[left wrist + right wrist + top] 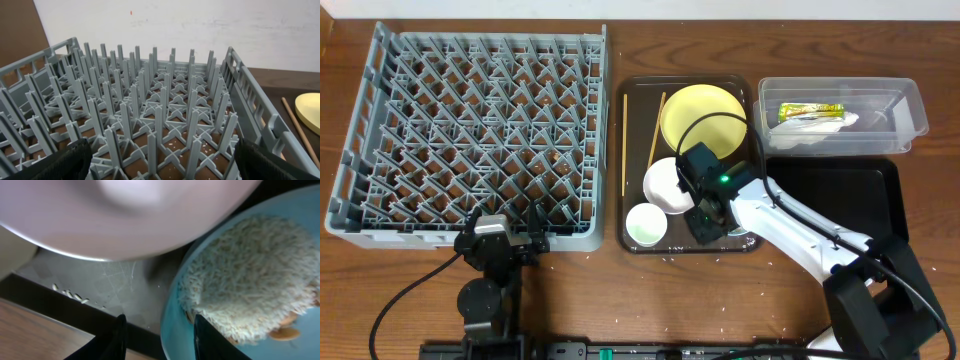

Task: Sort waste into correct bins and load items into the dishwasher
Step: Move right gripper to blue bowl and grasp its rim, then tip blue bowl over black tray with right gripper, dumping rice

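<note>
My right gripper hangs low over the dark brown serving tray and hides the light blue bowl in the overhead view. In the right wrist view its open fingers straddle the rim of the light blue bowl, which holds a heap of rice scraps. The white bowl, small white cup, yellow plate and two chopsticks lie on the same tray. My left gripper is open and empty at the front edge of the grey dish rack.
The clear tub at the back right holds the yellow-green wrapper and white napkin. The black tray lies in front of it. Loose rice grains dot the table in front of the serving tray.
</note>
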`<state>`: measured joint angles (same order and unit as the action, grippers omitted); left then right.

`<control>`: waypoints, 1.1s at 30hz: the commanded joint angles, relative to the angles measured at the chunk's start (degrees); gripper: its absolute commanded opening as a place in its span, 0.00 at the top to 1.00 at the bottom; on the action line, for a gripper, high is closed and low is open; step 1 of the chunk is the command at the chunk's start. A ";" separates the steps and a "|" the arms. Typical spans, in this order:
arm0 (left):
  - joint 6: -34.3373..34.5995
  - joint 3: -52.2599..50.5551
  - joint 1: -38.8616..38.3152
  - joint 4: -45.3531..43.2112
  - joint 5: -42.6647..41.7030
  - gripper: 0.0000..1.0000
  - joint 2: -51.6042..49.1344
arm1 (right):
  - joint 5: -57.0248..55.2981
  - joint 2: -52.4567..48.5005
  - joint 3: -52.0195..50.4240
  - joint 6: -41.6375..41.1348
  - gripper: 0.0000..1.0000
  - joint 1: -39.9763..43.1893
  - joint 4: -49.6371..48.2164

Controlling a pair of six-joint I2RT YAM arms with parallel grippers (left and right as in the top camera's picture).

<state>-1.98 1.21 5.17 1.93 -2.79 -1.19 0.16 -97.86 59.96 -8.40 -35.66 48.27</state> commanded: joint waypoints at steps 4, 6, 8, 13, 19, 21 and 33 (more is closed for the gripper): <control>-0.79 -0.98 0.28 2.08 0.87 0.08 0.13 | -1.90 -0.17 -3.23 1.27 0.82 -0.20 -2.51; -0.79 -0.98 0.28 2.08 0.87 0.08 0.13 | -1.99 -0.17 -3.50 1.44 0.96 -0.20 -2.67; -0.79 -0.98 0.28 2.08 0.87 0.08 0.13 | -2.86 -0.07 -3.30 1.42 0.99 -0.20 -2.51; -0.79 -0.98 0.28 2.05 0.87 0.08 0.13 | -2.89 2.91 1.68 1.18 0.99 -0.20 2.84; -0.79 -0.98 0.28 2.08 0.87 0.08 0.13 | -0.96 12.33 5.53 1.16 0.99 0.37 7.93; -0.79 -0.98 0.28 2.05 0.87 0.08 0.13 | 0.61 16.00 5.53 1.18 0.99 1.73 8.44; -0.79 -0.98 0.28 2.08 0.85 0.08 0.13 | 20.55 24.48 1.44 5.97 0.99 27.36 7.82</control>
<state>-1.98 1.21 5.17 1.93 -2.79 -1.19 10.17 -74.00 63.77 -5.19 -15.09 57.98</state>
